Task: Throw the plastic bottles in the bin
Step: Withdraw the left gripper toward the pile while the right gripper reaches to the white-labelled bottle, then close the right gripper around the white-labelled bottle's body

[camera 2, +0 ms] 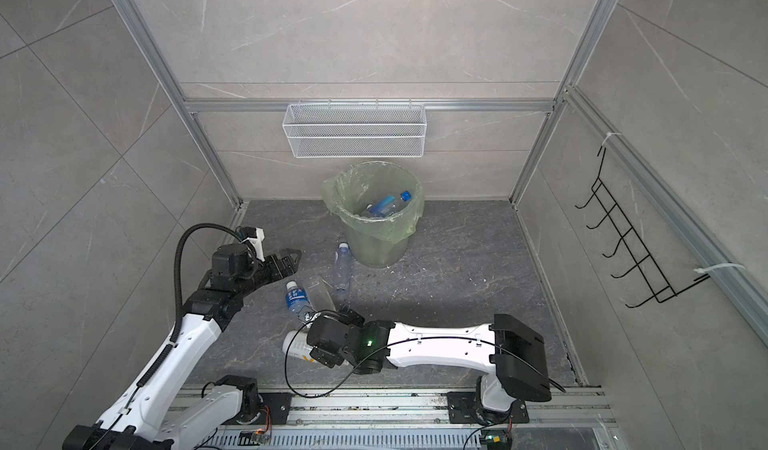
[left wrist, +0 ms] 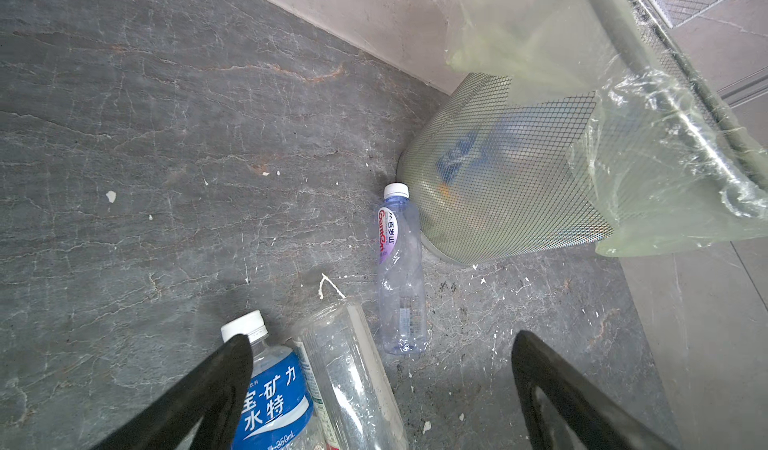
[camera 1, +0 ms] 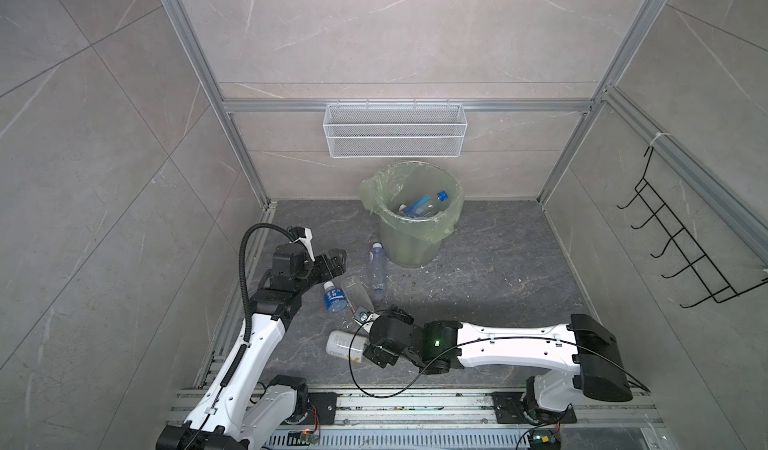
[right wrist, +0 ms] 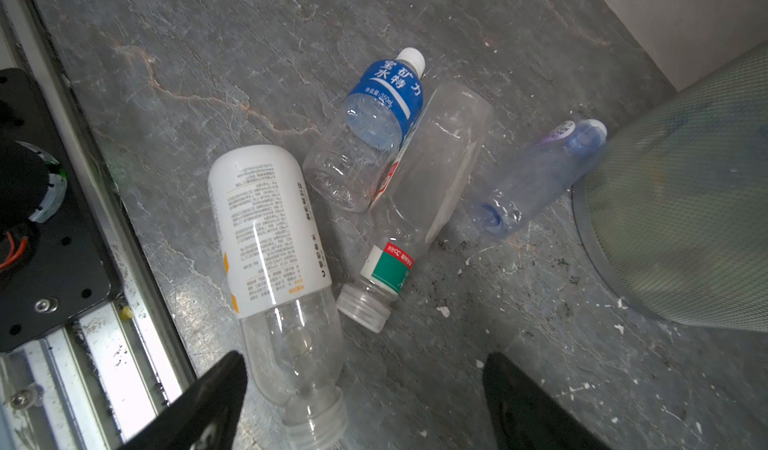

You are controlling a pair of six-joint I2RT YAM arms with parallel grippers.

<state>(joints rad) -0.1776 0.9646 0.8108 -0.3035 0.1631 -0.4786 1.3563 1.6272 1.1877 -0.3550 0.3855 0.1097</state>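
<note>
The bin (camera 1: pixel 415 227), lined with a green bag, stands at the back of the floor with bottles (camera 1: pixel 424 204) inside. Several plastic bottles lie in front of it: a purple-tinted one (camera 1: pixel 377 267) against its base, a blue-labelled one (right wrist: pixel 380 107), a clear capless one (right wrist: pixel 432 165) with a red and green band, and a white-labelled capless one (right wrist: pixel 266 223). My right gripper (right wrist: pixel 363 362) is open low over the white-labelled bottle's neck, which lies between its fingers near one of them. My left gripper (camera 1: pixel 338 258) hangs open and empty above the blue-labelled bottle.
A white wire mesh basket (camera 1: pixel 395 129) hangs on the back wall above the bin. A black hook rack (camera 1: pixel 685 240) is on the right wall. An aluminium rail (camera 1: pixel 415 404) carrying both arm bases runs along the floor's front edge.
</note>
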